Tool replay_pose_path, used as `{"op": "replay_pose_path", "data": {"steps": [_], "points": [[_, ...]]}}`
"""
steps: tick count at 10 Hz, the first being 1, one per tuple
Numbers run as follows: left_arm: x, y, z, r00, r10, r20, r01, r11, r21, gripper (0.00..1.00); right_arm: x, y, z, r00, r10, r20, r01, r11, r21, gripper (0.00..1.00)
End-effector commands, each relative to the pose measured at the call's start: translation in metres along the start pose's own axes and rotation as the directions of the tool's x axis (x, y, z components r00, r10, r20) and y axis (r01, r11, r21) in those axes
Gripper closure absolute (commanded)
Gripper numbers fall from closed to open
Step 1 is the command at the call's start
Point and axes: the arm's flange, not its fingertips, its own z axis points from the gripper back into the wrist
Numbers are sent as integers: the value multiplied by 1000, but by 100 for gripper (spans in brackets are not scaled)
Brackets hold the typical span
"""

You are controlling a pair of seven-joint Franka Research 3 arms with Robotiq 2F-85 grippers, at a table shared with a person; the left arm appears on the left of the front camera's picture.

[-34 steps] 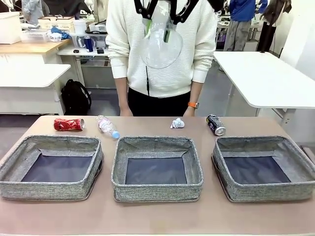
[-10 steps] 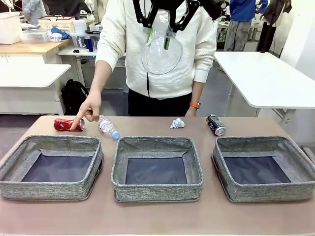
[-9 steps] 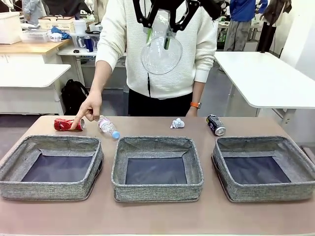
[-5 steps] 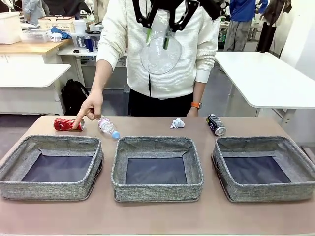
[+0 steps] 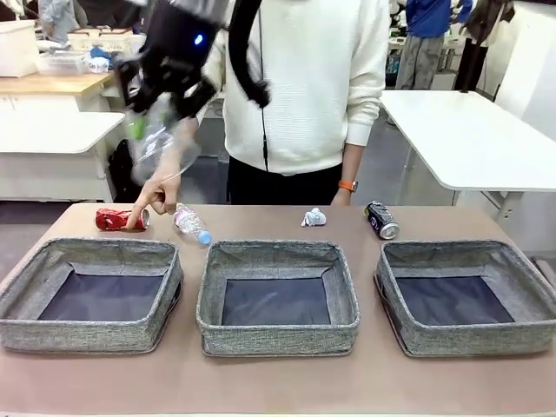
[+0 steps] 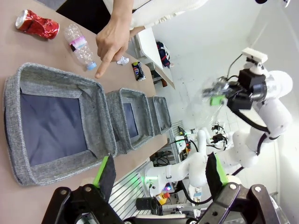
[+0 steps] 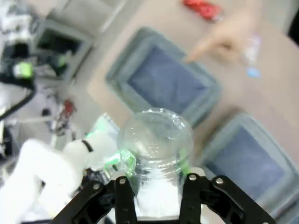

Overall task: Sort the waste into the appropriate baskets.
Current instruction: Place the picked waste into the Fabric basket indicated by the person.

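Observation:
High at the upper left, my right gripper [image 5: 161,113] is shut on a clear plastic cup [image 5: 163,152], blurred by motion. In the right wrist view the cup [image 7: 154,140] stands between its fingers above a basket [image 7: 140,42]. My left gripper [image 6: 159,172] is open and holds nothing. Three grey baskets sit in a row: left [image 5: 87,254], middle [image 5: 276,254], right [image 5: 452,252]. Behind them lie a red can [image 5: 115,219], a pink-labelled bottle [image 5: 189,223], a paper wad [image 5: 313,217] and a black can [image 5: 380,220]. The person's hand [image 5: 156,193] points a finger down at the red can.
The person in a white sweater stands at the far edge behind the middle basket. White tables stand beyond at the left and right. A strip of bare tabletop runs in front of the baskets.
My right gripper has swung fast from the top centre to the upper left, carrying the clear cup. The person's hand stays pointing at the red can.

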Motion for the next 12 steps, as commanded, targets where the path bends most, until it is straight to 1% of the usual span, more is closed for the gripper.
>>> {"op": "replay_pose_path", "data": {"steps": [1,2,3,4,5,6,7,8,9,10,11,12], "points": [[0,-1,0,1000,-24,8,24,1000,-15,0,0,21,-46,917,395,-54,-391,917,73,62],[0,-1,0,1000,-24,8,24,1000,-15,0,2,33,-60,903,420,-94,-421,907,13,62],[0,-1,0,1000,-24,8,24,1000,-15,0,1,40,-62,903,398,-164,-410,910,-51,62],[0,-1,0,1000,-24,8,24,1000,-15,0,-9,34,-72,949,304,-86,-301,952,50,62],[0,-1,0,1000,-24,8,24,1000,-15,0,-9,34,-72,949,304,-86,-301,952,50,62],[0,-1,0,1000,-24,8,24,1000,-15,0,-13,42,-86,916,376,-144,-376,926,30,62],[0,-1,0,1000,-24,8,24,1000,-15,0,-18,42,-94,840,391,-377,-448,891,-76,62],[0,-1,0,1000,-24,8,24,1000,-15,0,-11,44,-119,813,420,-403,-496,863,-101,62],[0,-1,0,1000,-24,8,24,1000,-15,0,-4,41,-136,818,441,-369,-515,847,-129,62],[0,-1,0,1000,-24,8,24,1000,-15,0,1,41,-156,793,498,-351,-570,810,-138,62],[0,-1,0,1000,-24,8,24,1000,-15,0,5,42,-174,774,538,-334,-599,792,-114,62],[0,-1,0,1000,-24,8,24,1000,-15,0,11,42,-184,779,567,-268,-608,787,-101,62]]}}
